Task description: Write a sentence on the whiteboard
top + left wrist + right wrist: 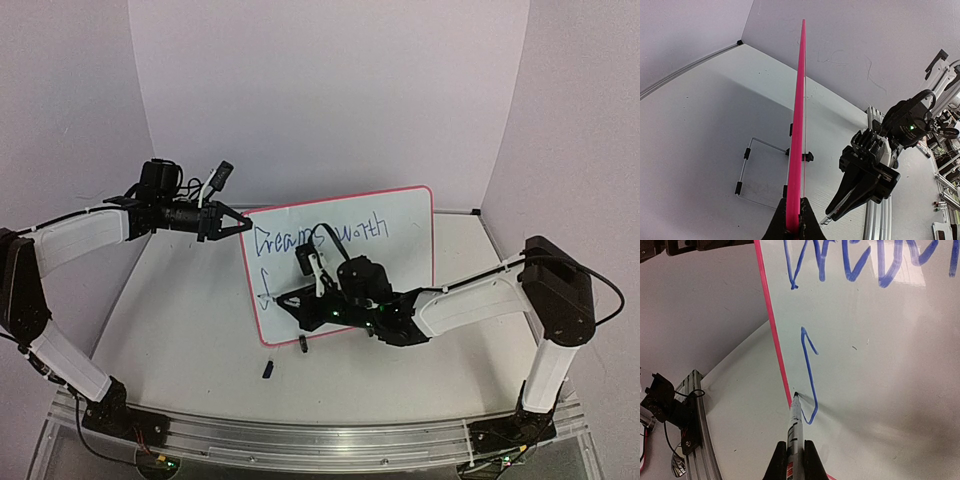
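Currently the left gripper [238, 224] is closed on the upper left rim of the whiteboard [390, 255], with the jaws pinched narrow on the pink edge. The board is stood on its lower edge near the middle of the worktop [170, 330]. In the left wrist view it is seen edge-on, with a wire stand [747, 167] just beside it on the side away from the right arm. Further right, the right gripper [795, 462] is clamped on a marker [796, 422]. The marker's tip is pressed to the board low on its left side, just beside the rim, at the foot of a blue stroke.

The step in hand is judged to be the opening of line 2. A firm hold at the rim is needed so that the board is not pushed back by the pen. Pressure should be light and even, and the tip should be led rightwards, away from the rim. Letter height should be matched to line 1, with a clear gap left beneath it.

Line 1 can be read as "Dreams worth", in blue. Below it only 1 looped stroke is seen; which letter is meant cannot be told. Print on the marker barrel is too small to be read, and no brand is legible.
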Motion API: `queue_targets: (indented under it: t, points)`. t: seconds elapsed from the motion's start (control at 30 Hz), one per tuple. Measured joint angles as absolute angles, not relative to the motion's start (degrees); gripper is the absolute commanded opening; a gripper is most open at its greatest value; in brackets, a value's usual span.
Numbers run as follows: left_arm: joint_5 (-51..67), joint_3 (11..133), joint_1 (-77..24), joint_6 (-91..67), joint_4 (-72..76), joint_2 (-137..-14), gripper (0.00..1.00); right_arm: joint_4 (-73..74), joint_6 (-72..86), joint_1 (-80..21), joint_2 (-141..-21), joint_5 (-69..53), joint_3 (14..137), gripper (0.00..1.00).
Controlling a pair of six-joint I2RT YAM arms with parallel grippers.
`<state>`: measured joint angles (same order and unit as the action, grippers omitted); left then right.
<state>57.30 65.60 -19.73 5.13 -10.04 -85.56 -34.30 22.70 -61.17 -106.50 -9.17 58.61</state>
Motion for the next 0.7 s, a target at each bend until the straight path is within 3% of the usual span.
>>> queue_targets:
  t: [0.7]
  points:
    - [57.25,65.6,-19.73,5.13,-10.07,-85.56,0.0,-35.16,22.94,-61.65,-102.85,-1.72,55.05,0.0]
